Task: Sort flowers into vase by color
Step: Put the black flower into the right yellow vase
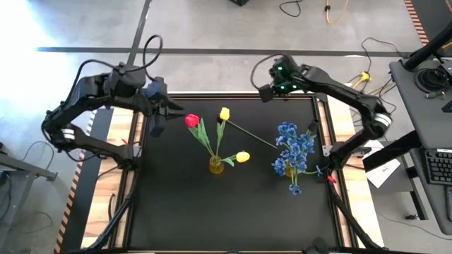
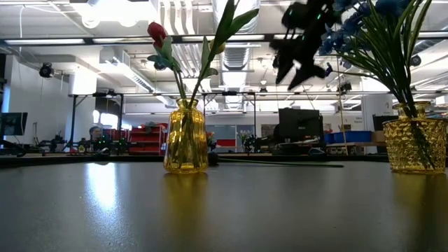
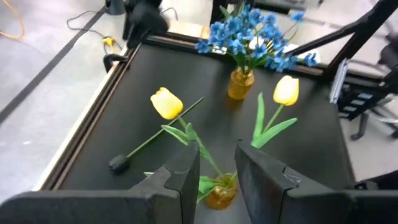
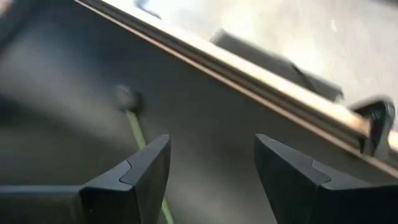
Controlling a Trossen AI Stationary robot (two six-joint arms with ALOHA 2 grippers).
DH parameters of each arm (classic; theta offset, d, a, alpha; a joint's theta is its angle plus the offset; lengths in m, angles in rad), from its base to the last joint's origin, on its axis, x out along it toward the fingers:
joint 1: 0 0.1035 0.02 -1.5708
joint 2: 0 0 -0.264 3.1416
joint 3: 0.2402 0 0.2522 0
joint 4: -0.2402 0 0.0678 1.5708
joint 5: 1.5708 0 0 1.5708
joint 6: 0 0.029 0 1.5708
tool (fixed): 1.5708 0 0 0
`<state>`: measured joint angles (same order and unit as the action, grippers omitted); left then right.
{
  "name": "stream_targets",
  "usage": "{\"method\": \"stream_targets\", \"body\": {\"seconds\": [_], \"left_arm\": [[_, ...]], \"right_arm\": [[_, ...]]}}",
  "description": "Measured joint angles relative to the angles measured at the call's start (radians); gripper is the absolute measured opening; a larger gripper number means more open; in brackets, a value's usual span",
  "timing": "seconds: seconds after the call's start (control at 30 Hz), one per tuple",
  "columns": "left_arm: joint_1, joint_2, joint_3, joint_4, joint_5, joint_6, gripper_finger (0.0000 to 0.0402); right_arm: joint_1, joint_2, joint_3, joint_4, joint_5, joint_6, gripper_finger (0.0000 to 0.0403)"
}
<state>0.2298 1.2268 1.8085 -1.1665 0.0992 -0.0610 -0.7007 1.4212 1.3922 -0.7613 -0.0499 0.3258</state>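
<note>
Two yellow vases (image 2: pixel 186 136) hold sorted flowers – blue sprays (image 1: pixel 295 144) done; one dark flower (image 1: pixel 224 113) lies loose. Right gripper (image 4: pixel 211 174) gapes empty above its stem – left gripper (image 3: pixel 216 174) half-parted, empty.

Black table (image 1: pixel 212 212); keyboard (image 1: pixel 439 166); floor cables (image 1: pixel 378 49).

In the low view, the blue sprays (image 2: pixel 378 28) and a tulip leaf (image 2: pixel 234 21) run off the frame's top edge. The right wrist view is blurred; its green stem (image 4: pixel 140 146) is cut off by the bottom edge.
</note>
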Motion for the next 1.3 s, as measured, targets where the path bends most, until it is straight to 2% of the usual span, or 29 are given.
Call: {"method": "stream_targets", "body": {"seconds": [0.17, 0.37, 0.47, 0.67, 0.87, 1.3], "left_arm": [[-0.001, -0.111, -0.168, 0.135, 0.035, -0.061, 0.0091], [-0.004, -0.201, -0.320, 0.250, 0.078, -0.118, 0.0091], [-0.004, -0.228, -0.360, 0.268, 0.078, -0.127, 0.0091], [-0.004, -0.238, -0.382, 0.307, 0.078, -0.129, 0.0091], [-0.004, -0.211, -0.384, 0.379, 0.077, -0.107, 0.0091], [-0.004, -0.181, -0.384, 0.385, 0.077, -0.096, 0.0091]], "right_arm": [[-0.008, 0.124, 0.010, -0.026, -0.011, -0.004, 0.0219], [0.060, 0.245, 0.003, -0.011, -0.159, -0.107, 0.0219], [0.093, 0.296, 0.003, -0.009, -0.168, -0.135, 0.0219], [0.144, 0.381, 0.003, 0.024, -0.159, -0.225, 0.0219], [0.174, 0.443, 0.002, 0.064, -0.156, -0.238, 0.0219], [0.229, 0.534, 0.001, 0.149, -0.122, -0.305, 0.0215]]}}
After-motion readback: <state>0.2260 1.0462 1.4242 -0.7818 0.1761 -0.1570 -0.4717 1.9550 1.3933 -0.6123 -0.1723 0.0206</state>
